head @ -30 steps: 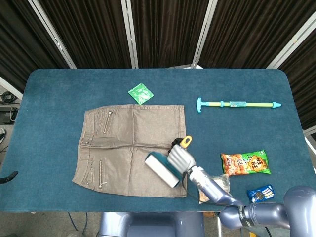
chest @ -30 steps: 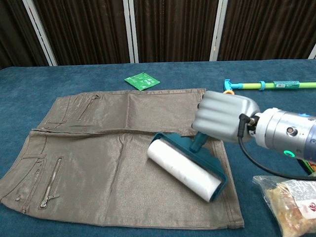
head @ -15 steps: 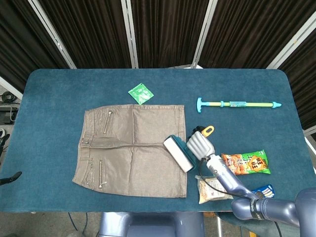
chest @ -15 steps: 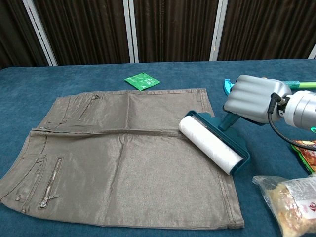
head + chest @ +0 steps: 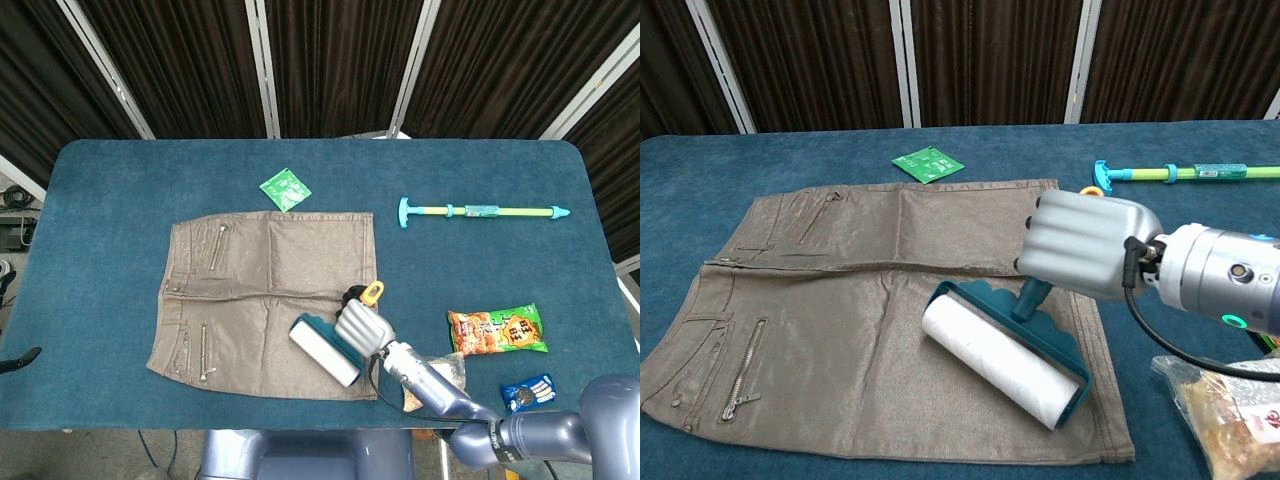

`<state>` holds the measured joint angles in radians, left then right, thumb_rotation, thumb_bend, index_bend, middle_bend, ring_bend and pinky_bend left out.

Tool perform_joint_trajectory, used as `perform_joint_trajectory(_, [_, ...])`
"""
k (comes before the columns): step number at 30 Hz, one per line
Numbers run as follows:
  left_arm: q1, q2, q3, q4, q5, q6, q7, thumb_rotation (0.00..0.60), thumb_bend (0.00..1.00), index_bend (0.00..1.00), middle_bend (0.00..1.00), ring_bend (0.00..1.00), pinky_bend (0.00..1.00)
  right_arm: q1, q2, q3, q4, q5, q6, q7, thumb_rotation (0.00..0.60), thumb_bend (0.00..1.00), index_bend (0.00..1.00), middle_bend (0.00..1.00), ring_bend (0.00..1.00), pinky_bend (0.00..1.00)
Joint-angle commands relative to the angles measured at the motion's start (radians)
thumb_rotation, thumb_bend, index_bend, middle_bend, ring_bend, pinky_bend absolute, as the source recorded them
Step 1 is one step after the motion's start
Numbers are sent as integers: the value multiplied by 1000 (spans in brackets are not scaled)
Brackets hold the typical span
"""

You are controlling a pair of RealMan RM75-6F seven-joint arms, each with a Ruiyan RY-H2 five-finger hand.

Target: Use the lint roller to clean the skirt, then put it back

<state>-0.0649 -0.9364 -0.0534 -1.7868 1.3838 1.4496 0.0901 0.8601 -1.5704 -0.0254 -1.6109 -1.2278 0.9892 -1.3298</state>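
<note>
Lint roller [image 5: 1002, 356] back left, under right hand [image 5: 1083, 244]

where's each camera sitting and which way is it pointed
Head view: high above the near edge, looking steeply down on the whole table; shows the right arm and right hand.
Chest view: low at the near edge, looking across the skirt toward the curtains; shows the right hand and forearm close up.
Both share the skirt, the lint roller and that hand.
</note>
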Motion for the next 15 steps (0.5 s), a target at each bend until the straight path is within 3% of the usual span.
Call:
perform_joint_trajectory(1, [0, 1, -1, 2, -1, 0, -3, 600, 0, 0, 0, 0, 0, 11, -26, 5, -28, 14, -5, -28, 600, 865, 466, 503, 395, 432])
perform_joint_trajectory(7, [1, 4, -2, 5, -5, -1, -10, 600, 0, 0, 0, 0, 0, 19, -50, 3, -53, 37, -2, -57, 600, 865, 466, 503, 395, 432])
perform_joint_trajectory(15, [0, 2, -1, 6, -5, -3, -6, 600, 0, 0, 0, 0, 0, 15, -49, -7, -2, 57, 12, -57, 600, 865, 466, 503, 396, 432])
